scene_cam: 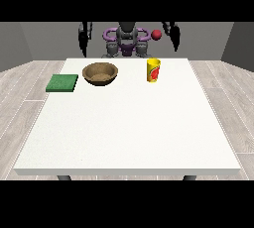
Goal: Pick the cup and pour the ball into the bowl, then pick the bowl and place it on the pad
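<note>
A yellow cup with a red mark stands upright on the white table, at the far side, right of centre. A small red ball shows straight above the cup, well clear of its rim, with neither hand touching it. The brown bowl sits left of the cup, and the green pad lies flat near the table's left edge. The hand at the view's left and the hand at the view's right are raised beside the robot's body behind the table, fingers straight and holding nothing.
The robot's torso stands behind the far table edge. The near half of the table shows only white surface. Wooden floor surrounds the table on all sides.
</note>
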